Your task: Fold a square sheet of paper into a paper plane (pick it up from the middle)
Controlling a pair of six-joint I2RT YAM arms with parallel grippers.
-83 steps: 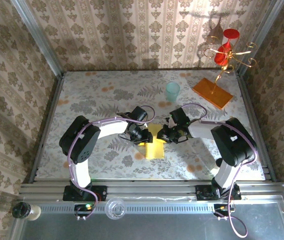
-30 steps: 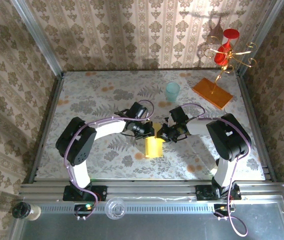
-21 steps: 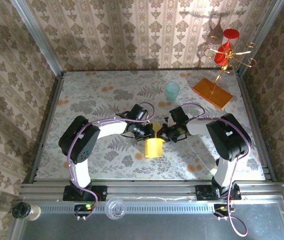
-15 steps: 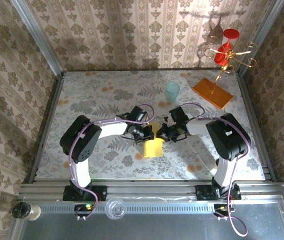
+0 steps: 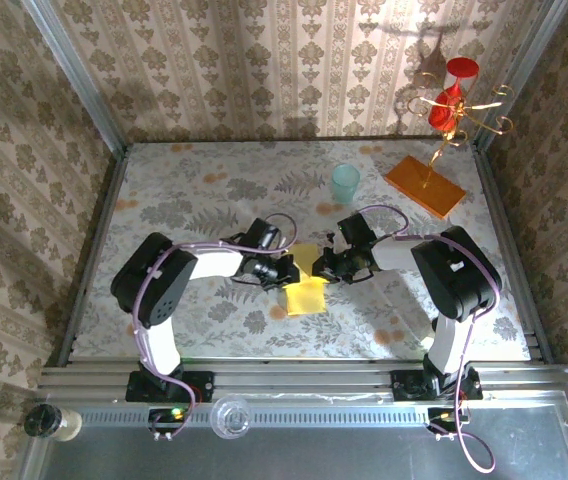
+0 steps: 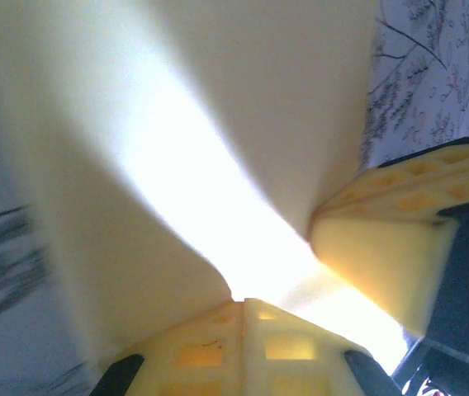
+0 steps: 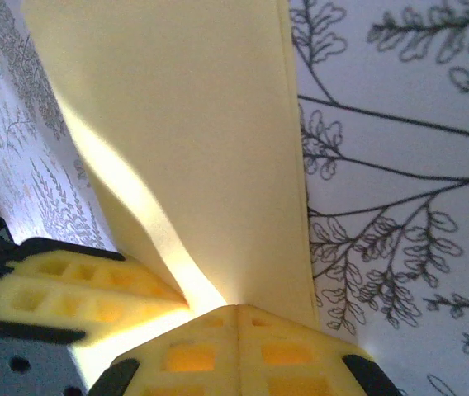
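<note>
The yellow sheet of paper [image 5: 307,293] is mid-table, its far part pinched up off the patterned table [image 5: 174,190] while the near part looks to rest on it. Both sets of jaws are clenched on the sheet, with the left gripper [image 5: 288,272] and the right gripper [image 5: 323,268] almost tip to tip on the same raised ridge. That's where I'd say the danger lies: with two tight pinches so close together, any pull apart or uneven twist could tear the thin sheet or press in a crooked crease, and a slipping pinch would throw the fold off-line.
</note>
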